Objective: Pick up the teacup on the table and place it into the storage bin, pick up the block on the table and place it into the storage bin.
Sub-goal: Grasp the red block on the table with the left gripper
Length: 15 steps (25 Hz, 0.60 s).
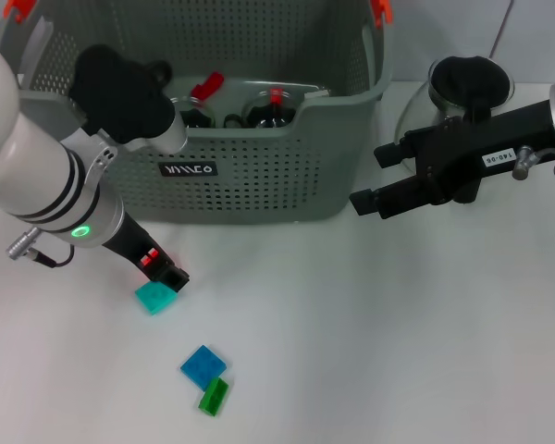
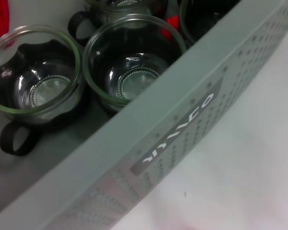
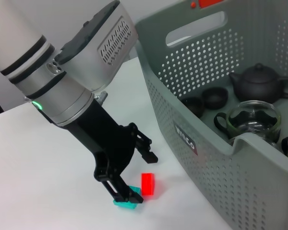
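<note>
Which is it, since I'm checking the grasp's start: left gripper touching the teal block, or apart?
Touching. In the right wrist view the left gripper rests one finger's tip on the teal block, with no gap between.

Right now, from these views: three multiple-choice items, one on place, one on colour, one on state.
1. Where is the teal block?
A. on the floor
B. on the table at the left gripper
C. on a shelf
2. Which colour is the block nearest the blue block?
A. green
B. yellow
C. white
3. The right gripper is:
A. shut on a cup
B. open, empty
C. shut on a block

1 B: it lies at the gripper's tip.
2 A: the green block lies beside it.
3 B: it is spread beside the storage bin.
</note>
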Each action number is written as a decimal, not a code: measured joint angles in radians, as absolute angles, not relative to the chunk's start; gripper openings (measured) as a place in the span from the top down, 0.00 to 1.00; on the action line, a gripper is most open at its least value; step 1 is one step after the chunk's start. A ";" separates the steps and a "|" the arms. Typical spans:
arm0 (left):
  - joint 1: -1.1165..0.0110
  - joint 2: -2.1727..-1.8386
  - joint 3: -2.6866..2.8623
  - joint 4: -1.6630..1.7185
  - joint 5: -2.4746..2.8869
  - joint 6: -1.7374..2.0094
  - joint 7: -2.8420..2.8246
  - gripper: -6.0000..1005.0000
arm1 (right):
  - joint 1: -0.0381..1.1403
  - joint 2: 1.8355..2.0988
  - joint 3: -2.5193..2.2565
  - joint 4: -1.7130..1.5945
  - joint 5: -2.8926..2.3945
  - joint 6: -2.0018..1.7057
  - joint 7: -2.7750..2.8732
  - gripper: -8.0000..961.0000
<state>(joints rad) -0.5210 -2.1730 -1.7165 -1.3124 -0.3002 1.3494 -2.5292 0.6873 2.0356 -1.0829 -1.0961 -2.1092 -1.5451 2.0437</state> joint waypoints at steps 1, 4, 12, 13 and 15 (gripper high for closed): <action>-0.523 -2.173 -1.716 -1.306 -0.300 1.348 -2.534 0.15 | 0.687 2.036 -1.083 -1.096 -2.109 -1.545 2.044 0.03; -0.530 -2.174 -1.714 -1.287 -0.300 1.341 -2.548 0.15 | 0.687 2.036 -1.080 -1.095 -2.109 -1.545 2.038 0.03; -0.548 -2.175 -1.690 -1.243 -0.301 1.311 -2.580 0.15 | 0.690 2.036 -1.075 -1.092 -2.109 -1.545 2.031 0.03; -0.550 -2.175 -1.687 -1.238 -0.301 1.307 -2.583 0.15 | 0.690 2.036 -1.075 -1.092 -2.109 -1.545 2.031 0.03; -0.556 -2.173 -1.683 -1.222 -0.300 1.300 -2.586 0.15 | 0.692 2.036 -1.075 -1.092 -2.109 -1.545 2.031 0.03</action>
<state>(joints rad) -0.5555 -2.1731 -1.6831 -1.2221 -0.3004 1.3001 -2.5864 0.6916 2.0355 -1.0752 -1.0921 -2.1091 -1.5447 2.0311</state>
